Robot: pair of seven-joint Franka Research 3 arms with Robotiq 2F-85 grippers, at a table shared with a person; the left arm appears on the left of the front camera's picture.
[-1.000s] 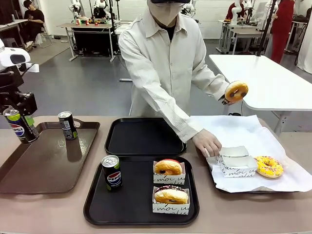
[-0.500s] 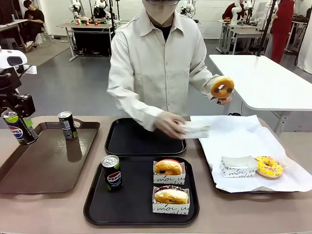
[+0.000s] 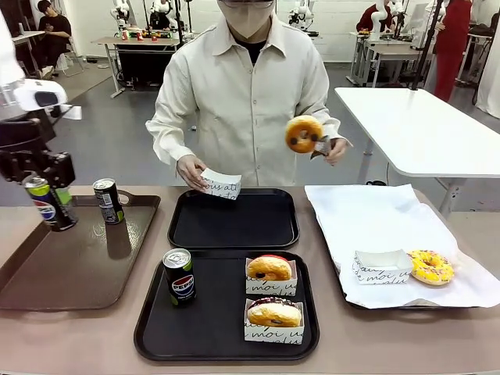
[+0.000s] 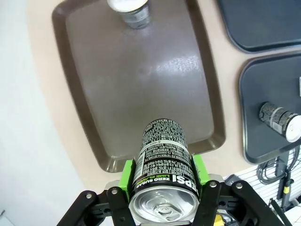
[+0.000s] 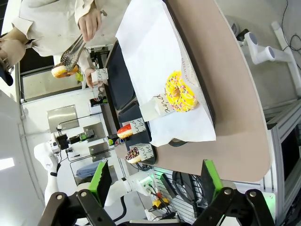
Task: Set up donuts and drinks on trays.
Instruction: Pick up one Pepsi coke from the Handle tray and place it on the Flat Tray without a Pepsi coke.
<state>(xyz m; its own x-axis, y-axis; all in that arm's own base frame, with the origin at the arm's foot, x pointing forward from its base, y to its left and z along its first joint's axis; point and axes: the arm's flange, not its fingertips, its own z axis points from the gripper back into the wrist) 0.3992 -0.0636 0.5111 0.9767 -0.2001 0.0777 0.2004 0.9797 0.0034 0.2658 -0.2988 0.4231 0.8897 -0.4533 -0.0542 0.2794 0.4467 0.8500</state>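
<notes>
My left gripper (image 3: 45, 190) is shut on a green-banded Pepsi can (image 3: 53, 212), held above the left end of the brown tray (image 3: 78, 266). In the left wrist view the green pads of that gripper (image 4: 163, 172) clamp the can (image 4: 162, 150) on both sides. The near black tray (image 3: 219, 336) carries one can (image 3: 179, 276) and two sleeved donuts (image 3: 269, 269) (image 3: 273, 313). The far black tray (image 3: 233, 219) is bare. The person holds a paper sleeve (image 3: 221, 184) over it and a golden donut (image 3: 303, 133) in tongs. My right gripper (image 5: 156, 181) stands open off the table's right end.
A second can (image 3: 108, 201) stands at the brown tray's back edge. The white-paper-lined tray (image 3: 375, 215) at the right carries a yellow sprinkled donut (image 3: 430, 266) and an empty sleeve (image 3: 375, 266). The person stands upright behind the table's far side.
The person took a sleeve from the paper-lined tray and carried it left over the far black tray, with the tonged donut following. My left gripper shifted slightly right with its can.
</notes>
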